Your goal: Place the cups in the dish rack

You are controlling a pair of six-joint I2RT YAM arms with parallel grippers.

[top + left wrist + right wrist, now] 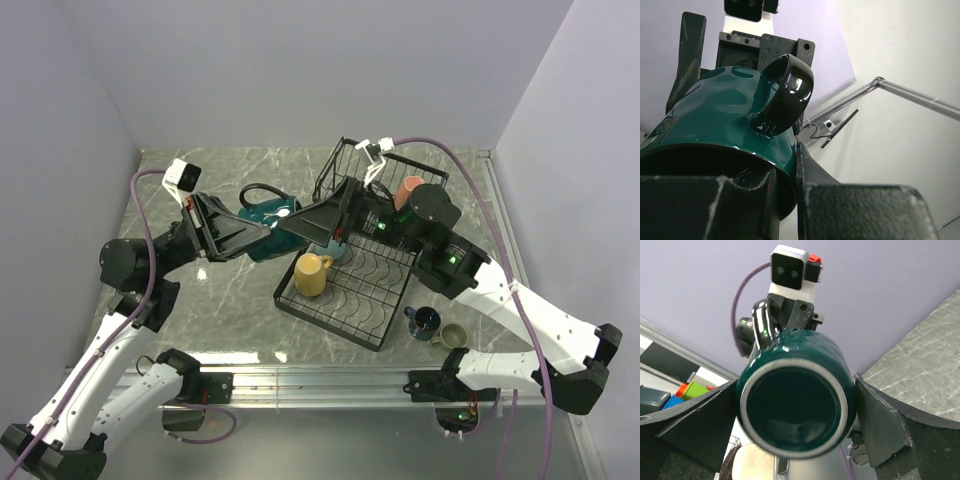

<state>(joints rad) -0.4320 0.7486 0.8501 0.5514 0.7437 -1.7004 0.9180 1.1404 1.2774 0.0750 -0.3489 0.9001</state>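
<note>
Three cups sit in the rack (365, 300) tray

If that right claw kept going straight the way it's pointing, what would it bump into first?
The dark teal mug, held by the left gripper: its base faces the right gripper head-on, between its open jaws. The remaining gap is unclear.

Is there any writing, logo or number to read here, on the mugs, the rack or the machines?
No text can be read in any view.
The dark teal mug, the yellow mug and the dish rack show plain surfaces with no lettering or logo.
</note>
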